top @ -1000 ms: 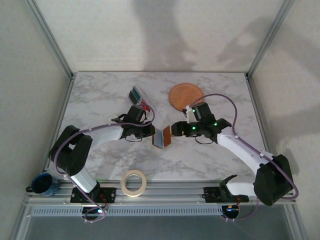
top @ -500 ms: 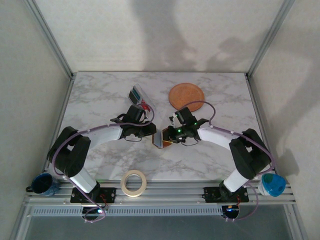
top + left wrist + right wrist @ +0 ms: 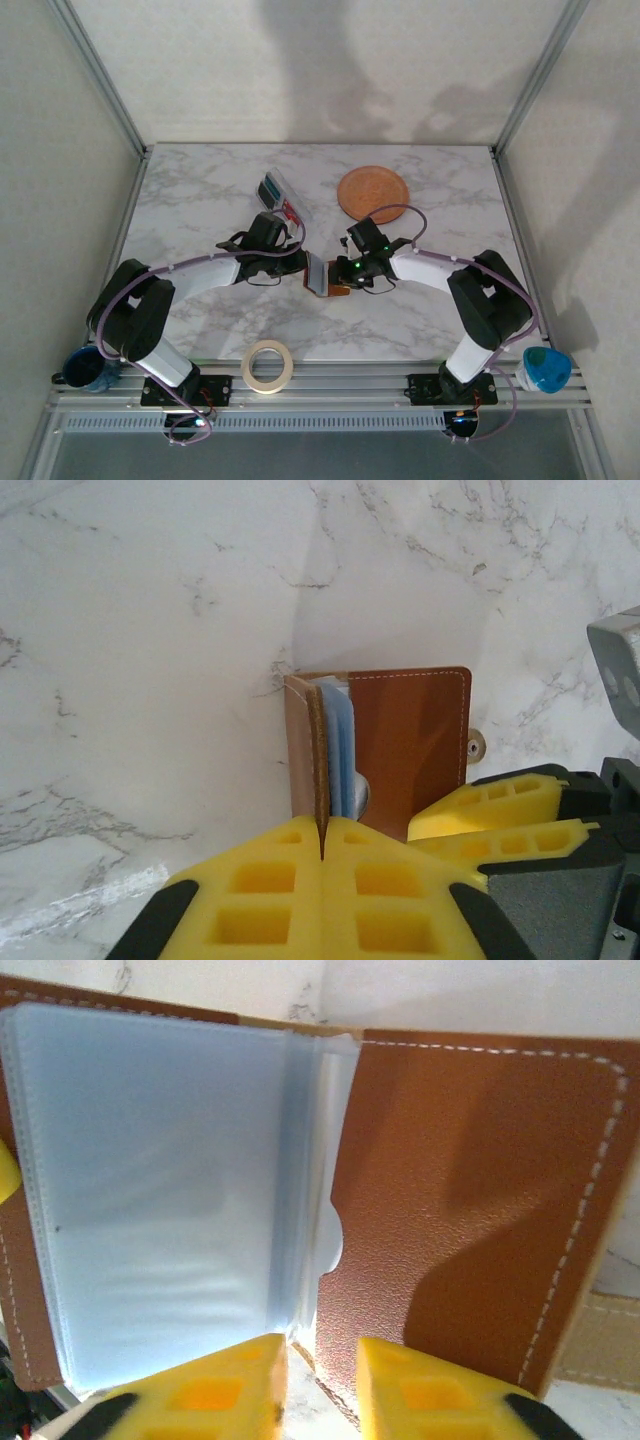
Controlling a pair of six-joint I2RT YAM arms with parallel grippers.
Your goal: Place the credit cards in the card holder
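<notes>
We judge that the step in hand is opening the card holder and holding it open; no card is in it yet, as far as we can see. It lies in the middle of the table, between the two arms. In the left wrist view the left gripper is closed on the edge of the left flap, which stands up on its side. In the right wrist view the jaws of the right gripper stand a little apart at the lower edge of the card holder, near the fold. They do not seem to pinch it. Inside we see pale plastic sleeves and a brown pocket.

The credit cards lie on the table above and left of the card holder, well apart from it and left of the orange plate.

For the next move, we think one gripper must let go and fetch a card while the other keeps the flap open. The card is thin and flat, so lifting its edge may be difficult.
</notes>
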